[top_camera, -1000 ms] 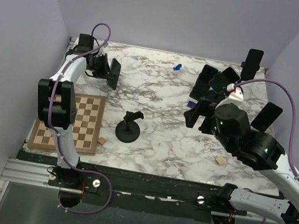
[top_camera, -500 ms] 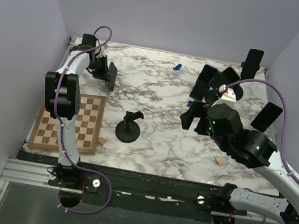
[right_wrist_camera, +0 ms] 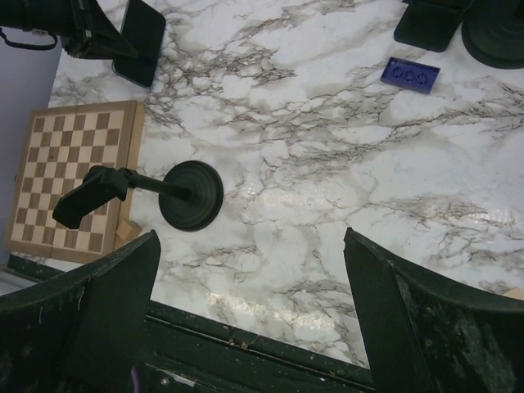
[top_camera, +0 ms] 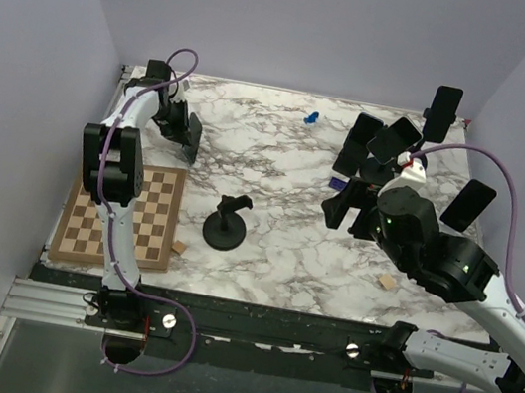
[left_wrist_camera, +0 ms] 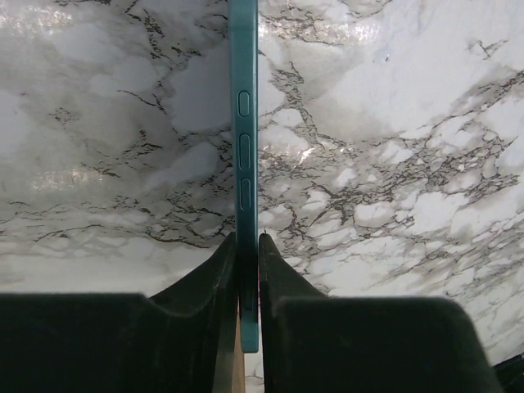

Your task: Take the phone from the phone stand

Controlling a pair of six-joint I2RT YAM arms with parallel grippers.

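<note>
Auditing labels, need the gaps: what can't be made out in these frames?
- Phone screen: left wrist view is edge-on; lower end hidden between the left hand fingers.
- Phone touching the table or not: top view, too small, left hand covers it.
- Far stands: right wrist view, cut off by the top edge.

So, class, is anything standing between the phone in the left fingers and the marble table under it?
Nothing visible does: the phone sits edge-on between the left fingers, with only marble table showing beyond it.
</note>
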